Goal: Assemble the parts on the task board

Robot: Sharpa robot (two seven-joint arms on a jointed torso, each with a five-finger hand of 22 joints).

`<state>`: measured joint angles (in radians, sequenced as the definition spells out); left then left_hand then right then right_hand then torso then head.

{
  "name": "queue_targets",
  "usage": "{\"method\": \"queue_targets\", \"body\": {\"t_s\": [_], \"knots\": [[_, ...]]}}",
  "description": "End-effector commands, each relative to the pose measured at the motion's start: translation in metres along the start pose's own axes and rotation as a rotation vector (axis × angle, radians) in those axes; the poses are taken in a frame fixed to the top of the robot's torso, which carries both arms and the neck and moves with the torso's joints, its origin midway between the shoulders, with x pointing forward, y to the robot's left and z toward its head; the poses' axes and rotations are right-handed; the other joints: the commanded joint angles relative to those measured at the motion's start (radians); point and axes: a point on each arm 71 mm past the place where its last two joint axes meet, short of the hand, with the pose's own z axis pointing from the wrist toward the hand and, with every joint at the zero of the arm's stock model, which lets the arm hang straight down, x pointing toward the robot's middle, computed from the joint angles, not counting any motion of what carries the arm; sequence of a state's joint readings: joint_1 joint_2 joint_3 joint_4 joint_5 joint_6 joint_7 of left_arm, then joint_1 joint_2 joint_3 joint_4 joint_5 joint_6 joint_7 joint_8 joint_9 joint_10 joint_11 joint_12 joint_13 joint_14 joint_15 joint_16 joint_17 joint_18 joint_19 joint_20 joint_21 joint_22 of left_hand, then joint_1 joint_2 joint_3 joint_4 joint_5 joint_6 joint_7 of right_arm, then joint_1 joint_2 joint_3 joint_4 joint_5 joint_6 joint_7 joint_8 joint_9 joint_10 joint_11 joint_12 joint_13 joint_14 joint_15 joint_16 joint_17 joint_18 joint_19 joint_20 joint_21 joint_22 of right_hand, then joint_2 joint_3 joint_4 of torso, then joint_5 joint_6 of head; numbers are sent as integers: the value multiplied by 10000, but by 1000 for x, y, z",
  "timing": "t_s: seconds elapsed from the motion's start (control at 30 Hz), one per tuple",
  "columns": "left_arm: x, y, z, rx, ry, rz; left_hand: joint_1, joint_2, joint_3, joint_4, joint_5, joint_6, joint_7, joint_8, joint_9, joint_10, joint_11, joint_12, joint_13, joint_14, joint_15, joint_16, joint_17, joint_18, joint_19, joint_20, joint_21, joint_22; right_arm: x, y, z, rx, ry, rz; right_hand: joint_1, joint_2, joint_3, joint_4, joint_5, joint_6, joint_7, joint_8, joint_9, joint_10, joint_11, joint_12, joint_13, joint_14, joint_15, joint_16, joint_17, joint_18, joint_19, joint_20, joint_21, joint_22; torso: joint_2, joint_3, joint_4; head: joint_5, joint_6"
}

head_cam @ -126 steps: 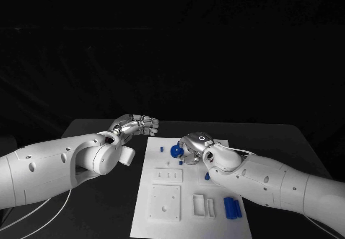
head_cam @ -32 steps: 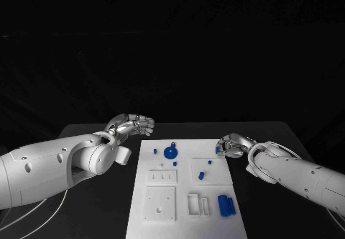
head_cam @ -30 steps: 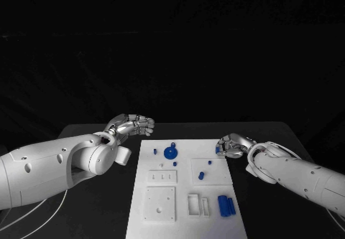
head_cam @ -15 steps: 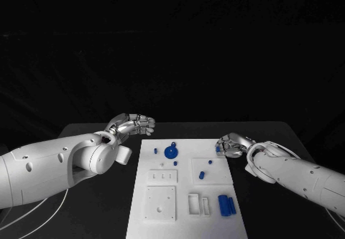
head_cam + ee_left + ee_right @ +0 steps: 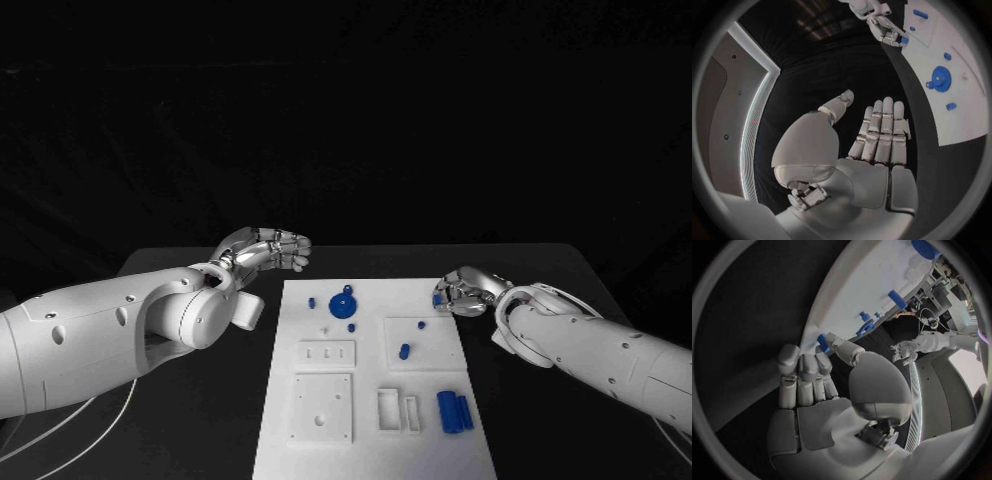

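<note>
Black table (image 5: 188,400): white task board (image 5: 372,455); right hand (image 5: 464,292) pinching small blue part (image 5: 437,299) at board's edge; left hand (image 5: 270,250) empty, fingers loosely extended, off beside the board.

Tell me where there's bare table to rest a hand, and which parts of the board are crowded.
Bare black table lies right of the task board, beyond the right hand, and along the far edge between both hands. The left hand hovers over bare table left of the board. The board is crowded around the blue gear and the blue cylinders.
</note>
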<state>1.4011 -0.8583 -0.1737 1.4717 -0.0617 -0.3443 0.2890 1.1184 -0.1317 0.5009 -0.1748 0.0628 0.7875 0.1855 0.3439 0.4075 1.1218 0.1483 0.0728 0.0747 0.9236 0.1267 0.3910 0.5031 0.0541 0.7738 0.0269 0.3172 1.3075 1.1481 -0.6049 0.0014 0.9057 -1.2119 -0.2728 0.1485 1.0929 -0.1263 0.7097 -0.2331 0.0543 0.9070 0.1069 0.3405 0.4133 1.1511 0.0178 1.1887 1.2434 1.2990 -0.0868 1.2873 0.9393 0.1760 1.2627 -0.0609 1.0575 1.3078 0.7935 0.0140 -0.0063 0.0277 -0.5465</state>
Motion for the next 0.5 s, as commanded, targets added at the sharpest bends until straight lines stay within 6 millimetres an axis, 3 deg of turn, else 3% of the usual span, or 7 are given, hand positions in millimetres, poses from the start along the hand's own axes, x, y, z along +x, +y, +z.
{"method": "queue_targets", "body": {"t_s": [0.03, 0.5], "knots": [[3, -2, 0, 103, 186, -17, -34, -1, 29, -56, 14, 30, 16, -65, -10, 46, 52, -41, -16, 56, 34, -40, 12, 144, -71, 24, 62, 223, 1, 1, 0, -113, 52, -181, 3, 128, 86, -18, -53, 398, 155, 98, 43, -3, -68, 7, -8, 8, -100, -44, 19, 858, -34, -73, 43, 166, 0, 4, -2, 3, 1], [3, -2, 0, 98, 217, -26, -38, 6, 34, -59, 11, 34, 15, -64, -9, 48, 50, -40, -15, 57, 34, -45, 19, 144, -74, 23, 63, 223, -2, 4, 0, -98, -434, -325, -114, 239, 182, -74, -53, 837, -9, 312, 159, 30, -224, 30, 14, 10, -248, -64, 40, 858, -44, -83, 78, 162, -2, -1, 5, -11, -20]]}}
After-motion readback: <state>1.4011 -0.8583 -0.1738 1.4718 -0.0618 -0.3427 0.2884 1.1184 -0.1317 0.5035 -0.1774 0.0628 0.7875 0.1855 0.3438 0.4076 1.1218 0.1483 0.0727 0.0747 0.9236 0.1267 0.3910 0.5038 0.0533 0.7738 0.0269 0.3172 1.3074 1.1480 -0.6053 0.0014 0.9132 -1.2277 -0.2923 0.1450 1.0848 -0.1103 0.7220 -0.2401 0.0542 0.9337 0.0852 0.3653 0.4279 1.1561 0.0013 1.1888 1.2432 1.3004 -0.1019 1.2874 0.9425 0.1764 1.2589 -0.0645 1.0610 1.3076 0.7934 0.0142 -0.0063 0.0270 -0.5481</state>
